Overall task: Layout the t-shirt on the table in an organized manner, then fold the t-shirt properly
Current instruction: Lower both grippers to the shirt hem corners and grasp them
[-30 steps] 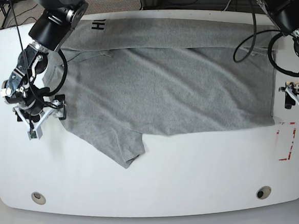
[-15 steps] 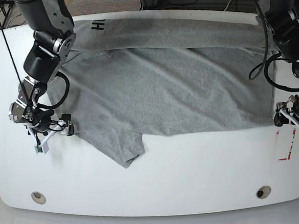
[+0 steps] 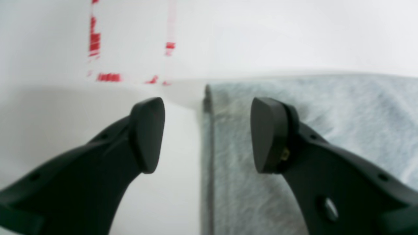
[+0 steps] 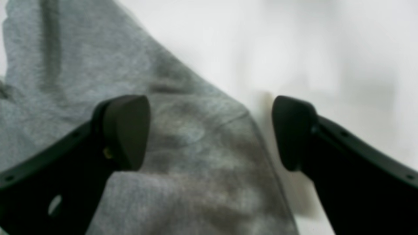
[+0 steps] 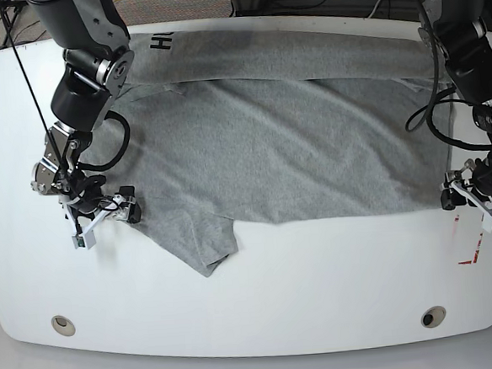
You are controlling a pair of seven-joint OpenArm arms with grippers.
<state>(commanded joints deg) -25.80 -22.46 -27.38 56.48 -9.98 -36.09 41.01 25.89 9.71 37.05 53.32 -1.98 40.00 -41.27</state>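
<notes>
Spanning most of the base view, the white table [image 5: 262, 293] carries the light heather-grey t-shirt [image 5: 286, 148], which lies spread across its far half with visible wrinkles. The far strip of the garment is folded over, with black lettering [image 5: 161, 43] showing at its far end on the view's left. One sleeve [image 5: 201, 242] projects toward the near edge at lower left. The right gripper [image 5: 105, 218] sits low at the shirt's edge on the view's left; in the right wrist view its jaws stand wide apart, with one finger [image 4: 125, 130] over the grey fabric and the other over bare table, straddling the cloth edge [image 4: 258, 137]. The left gripper [image 5: 467, 203] sits at the shirt's corner on the view's right; in the left wrist view its jaws are likewise wide, with the hemmed edge [image 3: 206, 137] running between them and nothing gripped. A red-and-white rectangular mark [image 5: 472, 234] lies just beside the left gripper. Two round grommet holes [image 5: 63, 325] are set near the table's front edge.
</notes>
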